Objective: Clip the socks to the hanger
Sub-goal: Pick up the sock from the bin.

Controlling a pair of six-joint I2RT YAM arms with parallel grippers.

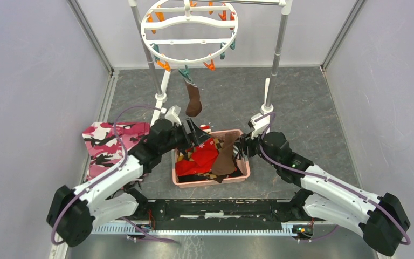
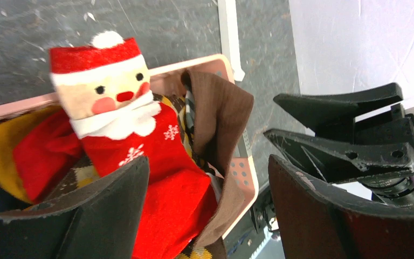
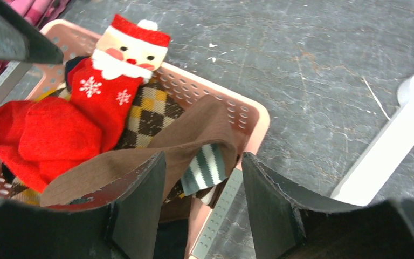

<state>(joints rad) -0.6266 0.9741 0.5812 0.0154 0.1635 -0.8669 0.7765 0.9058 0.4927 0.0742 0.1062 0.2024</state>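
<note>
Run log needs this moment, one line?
first sock clipped to hanger | second sock in basket | left hand open | right hand open

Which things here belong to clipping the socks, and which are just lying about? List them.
Job: hanger, hung brown sock below its rim, second brown sock draped on the basket rim, Santa sock, argyle socks.
Lying about: camouflage cloth, pole rack.

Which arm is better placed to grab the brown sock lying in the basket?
Right. Its open pincer hovers right at the brown sock draped over the basket rim; the left pincer faces the Santa sock instead.
</note>
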